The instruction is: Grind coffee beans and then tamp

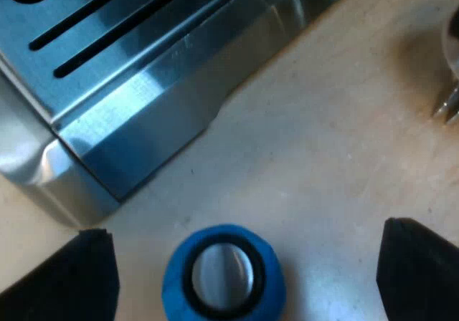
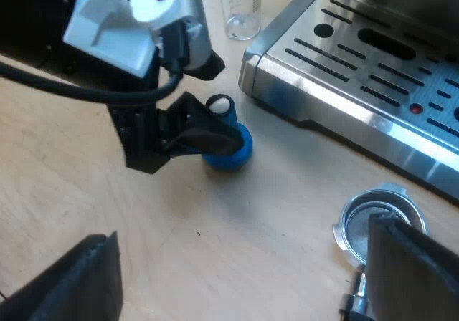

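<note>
measuring glass point(image 2: 242, 9): upright on table point(image 2: 72, 185) | table: pale wood

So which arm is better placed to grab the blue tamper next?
Left. The left gripper is open with the blue tamper standing between its fingers, beside the espresso machine. The right gripper, also open, sits by the metal holder, apart from the tamper.

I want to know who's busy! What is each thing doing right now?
left gripper: open, around the blue tamper, not touching
right gripper: open, over the metal holder
blue tamper: upright, not gripped
metal holder: loose on the table, looks empty
measuring glass: upright, looks empty
</note>
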{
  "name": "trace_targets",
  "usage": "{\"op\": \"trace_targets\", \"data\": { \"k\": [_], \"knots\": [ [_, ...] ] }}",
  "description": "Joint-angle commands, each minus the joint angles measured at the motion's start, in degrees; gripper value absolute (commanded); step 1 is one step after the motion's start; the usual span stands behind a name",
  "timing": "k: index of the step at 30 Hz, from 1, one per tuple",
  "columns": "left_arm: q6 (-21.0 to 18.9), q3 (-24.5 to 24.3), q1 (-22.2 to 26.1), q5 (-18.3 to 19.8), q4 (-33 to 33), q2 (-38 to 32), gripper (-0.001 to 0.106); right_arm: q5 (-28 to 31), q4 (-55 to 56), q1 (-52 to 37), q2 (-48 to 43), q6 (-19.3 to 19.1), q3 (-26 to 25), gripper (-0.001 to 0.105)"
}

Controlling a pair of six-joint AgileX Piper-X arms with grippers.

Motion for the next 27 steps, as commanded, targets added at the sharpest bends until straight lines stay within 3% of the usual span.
{"op": "trace_targets", "data": {
  "k": [1,10,13,15,17,18,19,22,27],
  "knots": [
    [0.12,-0.45,-0.27,0.24,-2.47,2.50,0.087,0.22,-0.48,-0.09,-0.34,-1.08,-0.46,0.070],
    [0.12,-0.45,-0.27,0.12,-4.97,7.45,0.087,0.22,-0.48,-0.09,-0.34,-1.08,-0.46,0.070],
    [0.12,-0.45,-0.27,-0.45,-4.97,7.73,0.080,0.22,-0.48,-0.09,-0.34,-1.08,-0.46,0.070],
    [0.12,-0.45,-0.27,-1.12,-4.97,7.71,0.067,0.22,-0.48,-0.09,-0.34,-1.08,-0.46,0.070],
    [0.12,-0.45,-0.27,-1.12,-4.97,7.71,0.066,0.22,-0.48,-0.09,-0.34,-1.08,-0.46,0.070],
    [0.12,-0.45,-0.27,-1.10,-4.97,7.71,0.045,0.22,-0.48,-0.09,-0.34,-1.08,-0.46,0.070],
    [0.12,-0.45,-0.27,-1.10,-4.97,7.71,0.039,0.22,-0.48,-0.09,-0.34,-1.08,-0.46,0.070],
    [0.12,-0.45,-0.27,-1.10,-4.97,7.71,0.025,0.22,-0.48,-0.09,-0.34,-1.08,-0.46,0.070],
    [0.12,-0.45,-0.27,-0.91,-4.84,7.71,0.011,0.22,-0.48,-0.09,-0.34,-1.08,-0.46,0.070]
  ]
}}
